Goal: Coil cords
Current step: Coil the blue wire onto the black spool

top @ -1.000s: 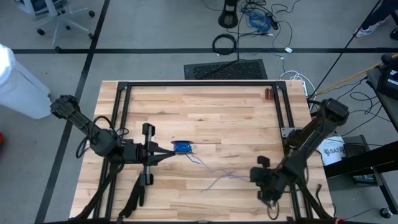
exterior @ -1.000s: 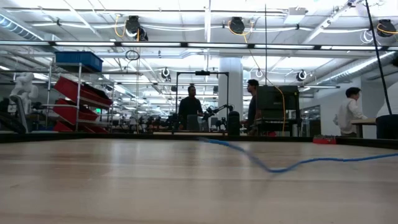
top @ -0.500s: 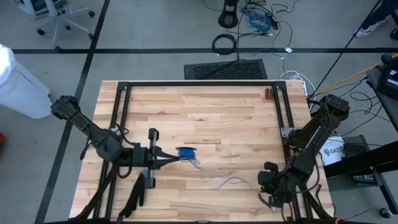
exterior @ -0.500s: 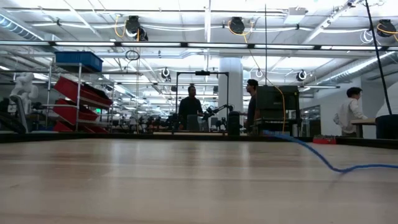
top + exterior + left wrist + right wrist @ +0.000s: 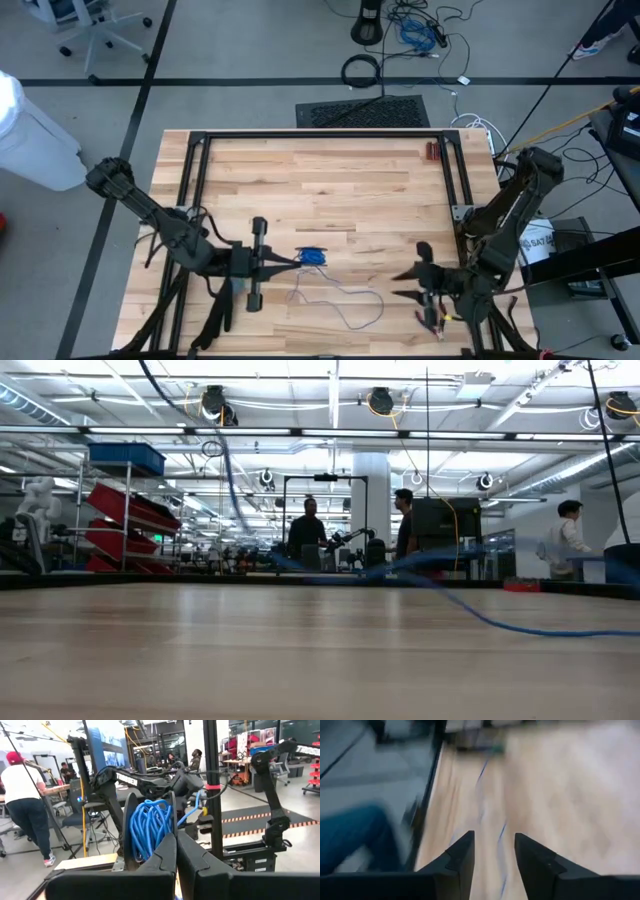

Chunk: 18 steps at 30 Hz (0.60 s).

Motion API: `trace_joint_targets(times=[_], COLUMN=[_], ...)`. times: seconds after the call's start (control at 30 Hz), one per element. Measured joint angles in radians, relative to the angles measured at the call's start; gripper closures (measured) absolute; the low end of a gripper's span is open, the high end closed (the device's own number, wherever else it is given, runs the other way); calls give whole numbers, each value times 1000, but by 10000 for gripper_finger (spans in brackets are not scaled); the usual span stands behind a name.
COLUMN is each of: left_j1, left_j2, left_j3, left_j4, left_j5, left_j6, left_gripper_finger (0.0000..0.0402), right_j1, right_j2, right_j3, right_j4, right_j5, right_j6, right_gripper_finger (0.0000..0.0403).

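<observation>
The surface is pale wood in lengthwise planks with light and tan streaks, ringed by a black frame. The cord is bright blue where it is bundled, and its loose tail looks thin and bluish-grey against the wood. Both arms are dark, near black. A small dark red thing lies at the far right corner. The floor around is grey with black lines.

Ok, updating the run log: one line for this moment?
left gripper: shut on cord coil | right gripper: open, empty | cord tail: hanging loose

Blue cord, partly coiled, tail hanging loose
</observation>
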Motion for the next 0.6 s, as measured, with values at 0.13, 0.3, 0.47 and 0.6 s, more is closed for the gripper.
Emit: trace_joint_targets(times=[0.13, 0.3, 0.47, 0.6], left_j1=[0, 0, 0, 0], left_j2=[1, 1, 1, 2], left_j3=[0, 0, 0, 0], left_j4=[-3, -4, -9, -8], left_j5=[0, 0, 0, 0], left_j6=[-2, -19, -19, -20], left_gripper_finger=[401, 401, 401, 401], right_j1=[-71, -183, -278, -375], right_j2=[74, 213, 383, 498], right_j3=[0, 0, 0, 0], right_j4=[302, 780, 1141, 1274], right_j5=[110, 81, -87, -174], right_j6=[-294, -582, -802, -768], right_gripper_finger=[266, 259, 259, 259])
